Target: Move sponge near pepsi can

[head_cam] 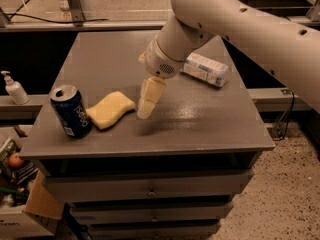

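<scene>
The sponge point(111, 110), a pale yellow foam pad with rounded ends and a pinched waist, lies flat on the desk point(200, 119) just beside the upright pepsi can point(71, 111). The gripper point(145, 108) hangs just right of it, apart; it is spread wide open.

big white arm point(240, 19) comes in from the upper right, wrist point(162, 64) bent down, gripper point(146, 104) pointing down-left, hanging low near mid-scene
</scene>
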Robot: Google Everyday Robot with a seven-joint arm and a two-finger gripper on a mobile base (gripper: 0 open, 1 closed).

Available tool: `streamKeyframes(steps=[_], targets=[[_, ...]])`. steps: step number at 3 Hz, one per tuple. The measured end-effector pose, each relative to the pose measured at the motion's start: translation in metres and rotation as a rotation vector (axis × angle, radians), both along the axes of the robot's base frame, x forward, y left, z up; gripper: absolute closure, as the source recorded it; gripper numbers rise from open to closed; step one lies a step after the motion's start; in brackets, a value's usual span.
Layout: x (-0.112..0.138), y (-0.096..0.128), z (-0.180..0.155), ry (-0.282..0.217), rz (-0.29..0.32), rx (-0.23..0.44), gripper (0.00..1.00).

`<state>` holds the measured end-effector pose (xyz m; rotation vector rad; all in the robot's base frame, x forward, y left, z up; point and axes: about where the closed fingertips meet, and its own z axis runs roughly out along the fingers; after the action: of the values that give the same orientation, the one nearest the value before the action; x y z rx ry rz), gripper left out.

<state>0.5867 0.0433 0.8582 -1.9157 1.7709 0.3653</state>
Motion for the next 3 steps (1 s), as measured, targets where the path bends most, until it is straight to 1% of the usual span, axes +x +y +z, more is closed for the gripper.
streamKeyframes(steps=[1,2,3], targets=[[0.014,-0.030,0.014,-0.040,-0.047,0.031,0.00],[0.022,-0.063,0.022,-0.061,-0.094,0.091,0.00],[0.026,-0.101,0.028,-0.064,-0.151,0.177,0.00]])
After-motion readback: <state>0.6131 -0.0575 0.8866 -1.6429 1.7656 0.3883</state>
